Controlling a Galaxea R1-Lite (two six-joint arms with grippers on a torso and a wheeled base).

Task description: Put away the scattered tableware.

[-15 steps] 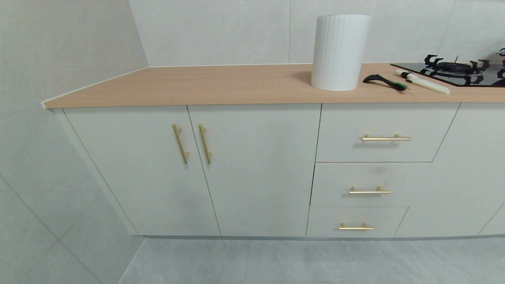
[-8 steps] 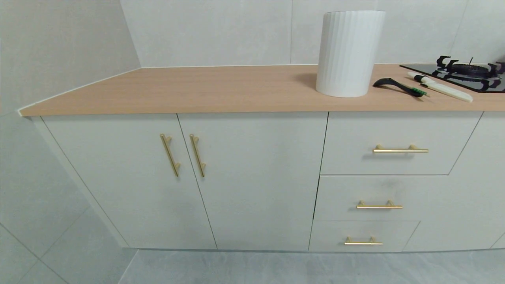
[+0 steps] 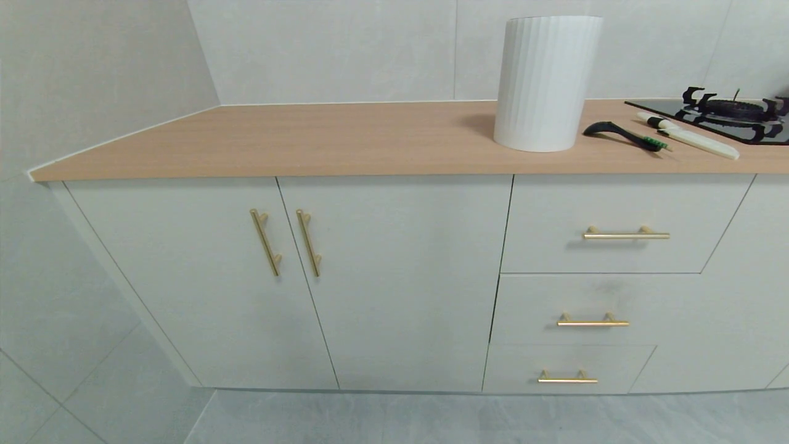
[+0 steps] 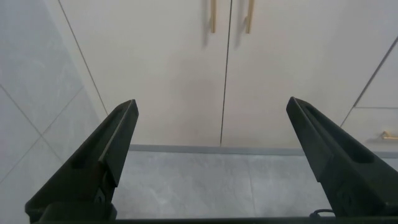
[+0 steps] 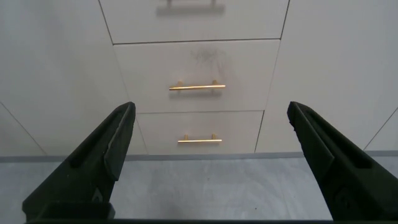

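Tableware (image 3: 644, 140) lies loose on the counter (image 3: 308, 139), at 2 o'clock in the head view — two pieces, side by side and nearly parallel. One is a tool (image 3: 616, 131) with a curved black end and a green tip. The other is a long white knife (image 3: 696, 141), just beyond the tool at its 3 o'clock; whether the two touch I cannot tell. A tall white ribbed holder (image 3: 545, 83) stands upright just beside the tool, at its 9 o'clock, apart from it. The stove (image 3: 727, 114), with black grates, sits at the knife's 1 o'clock, its near edge close to the knife. Below the counter, two doors (image 3: 382, 277) with gold handles (image 3: 266, 242) take the 7 o'clock side, and three drawers (image 3: 555, 209) are stacked at 4 o'clock — all closed.

Left gripper (image 4: 211, 106) is low, fingers spread wide and empty, facing the seam between the doors above the grey floor (image 4: 205, 186). Right gripper (image 5: 211, 109) is likewise spread wide and empty, facing the two lower drawers
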